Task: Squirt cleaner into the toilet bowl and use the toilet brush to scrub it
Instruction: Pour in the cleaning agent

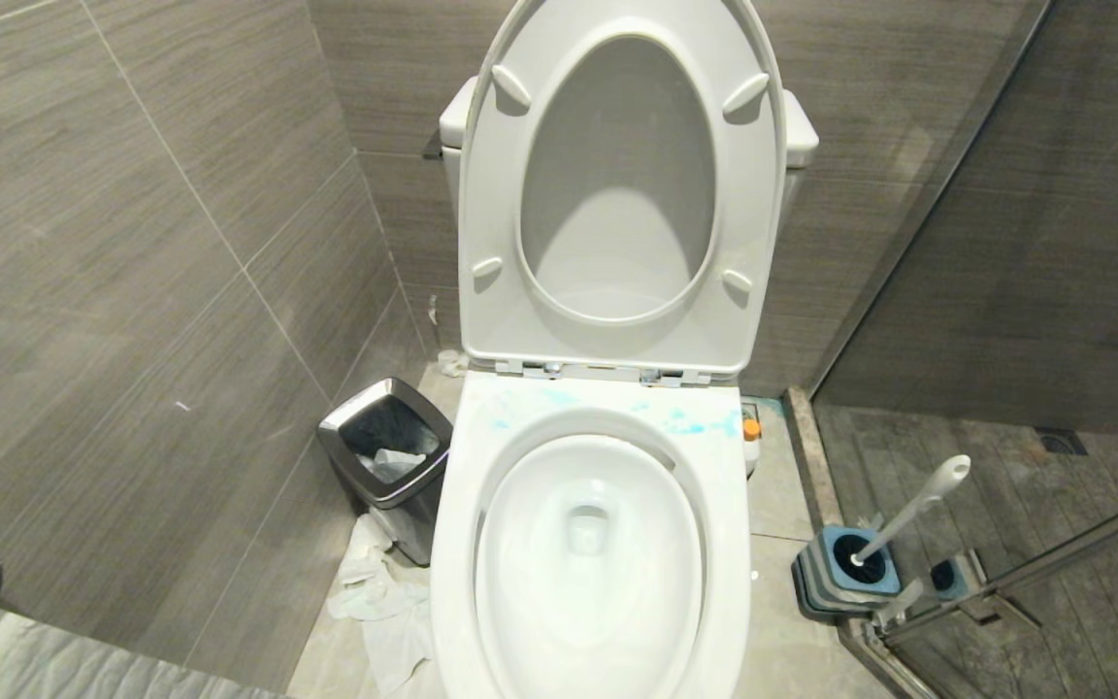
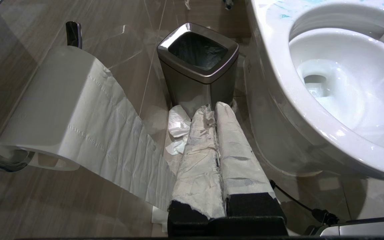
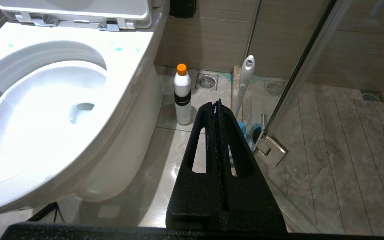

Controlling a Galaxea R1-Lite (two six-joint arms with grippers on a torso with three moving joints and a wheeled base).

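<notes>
The left gripper is clenched with nothing between its fingers, which are wrapped in crumpled white paper and pressed side by side. It hangs low beside the toilet, aimed at the floor and toward a small steel bin that stands near the toilet's left side. A toilet roll on a wall holder trails a strip of paper down past it. The right gripper is also clenched and empty, its black fingers meeting in a thin seam. It hangs low on the toilet's right side, aimed at the floor ahead.

The toilet bowl fills the middle of the head view, long axis running front to back, with the seat and lid raised upright against the tank. Turquoise smears of cleaner mark the flat rim near the hinges. A white bottle with an orange cap stands upright on the floor, just beside the toilet on its right.

The toilet brush sits in its blue and grey holder on the floor to the right, next to a glass shower door. Its white handle tilts up and to the right, head down in the holder.
</notes>
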